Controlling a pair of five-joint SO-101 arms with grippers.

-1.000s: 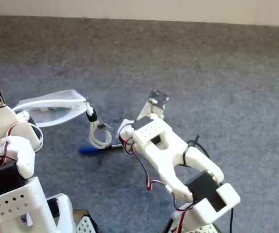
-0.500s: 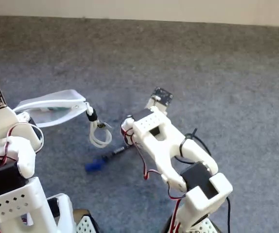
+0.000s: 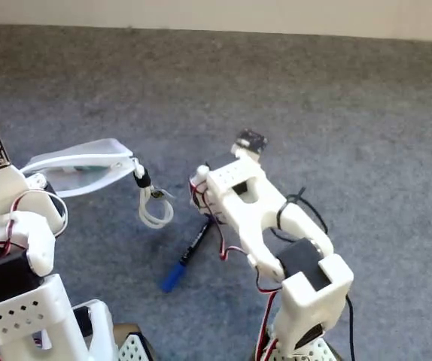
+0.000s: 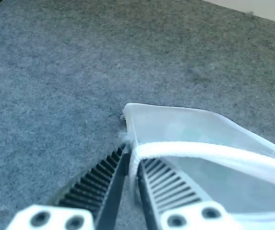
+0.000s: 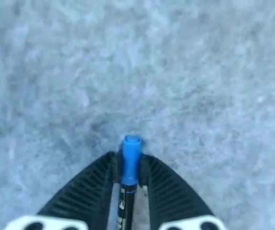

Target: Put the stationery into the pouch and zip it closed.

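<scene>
Pouch (image 3: 88,169) is a white mesh one, over by the left side of the tabletop (image 3: 336,98). The left hand (image 4: 131,160) is clamped shut on one end of it, with the fabric edge pinched between the ribbed fingers (image 4: 164,184). From the high view the pouch sticks out sideways from that hand toward the middle of the tabletop. A white cord loop (image 3: 156,214) dangles off its far end on a small black clip. Something pale green shows through the mesh, but I can't tell what it is.

The right hand (image 5: 129,155) is closed on a black pen (image 3: 193,244) with a blue cap (image 5: 131,148). The pen's blue tail end pokes out just past the fingertips. In the high view the pen slants out from under the right arm, around the middle of the grey tabletop, with the capped end pointing toward the near edge. Pen and pouch are apart, and the cord loop hangs between them.
</scene>
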